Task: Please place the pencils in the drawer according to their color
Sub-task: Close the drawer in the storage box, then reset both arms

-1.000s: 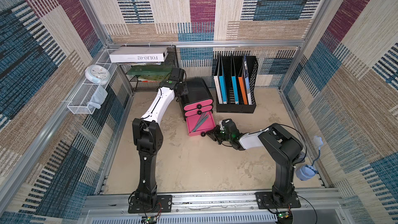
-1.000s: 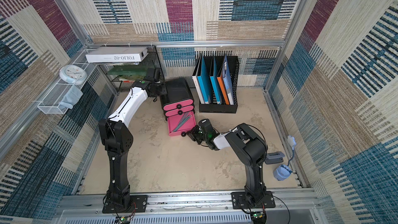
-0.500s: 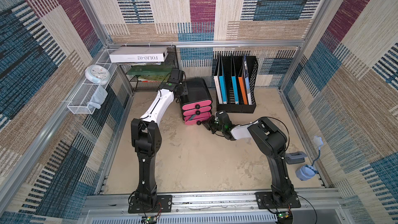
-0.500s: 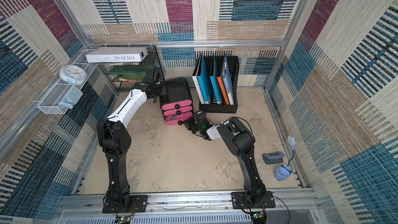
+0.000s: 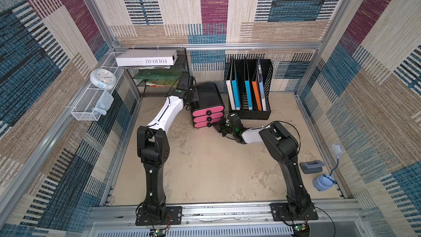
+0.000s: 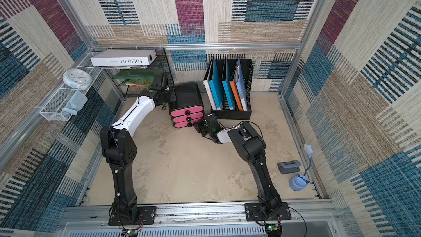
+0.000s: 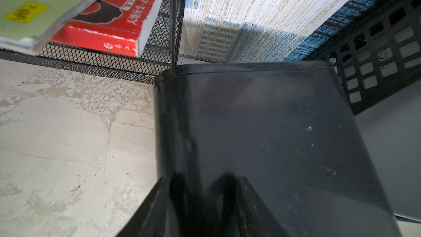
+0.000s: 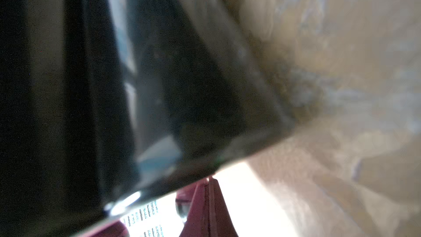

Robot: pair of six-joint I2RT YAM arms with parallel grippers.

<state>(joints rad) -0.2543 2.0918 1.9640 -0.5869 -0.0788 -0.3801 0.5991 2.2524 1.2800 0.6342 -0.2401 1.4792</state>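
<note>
No pencils are seen; the drawer chest stands shut on the desk; judged light and slippery, best taken by its knobs; right fingers are together, left fingers spread against its shell.

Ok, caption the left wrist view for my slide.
Black drawer chest up close, books on a mesh shelf beyond.

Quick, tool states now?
Left tool: open, tips against the chest.
Right tool: closed, nothing seen held.

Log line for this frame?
black rounded chest: three pink drawers closed | pencils: none visible | right pincer: shut, by bottom knob | left pincer: at chest side
</note>
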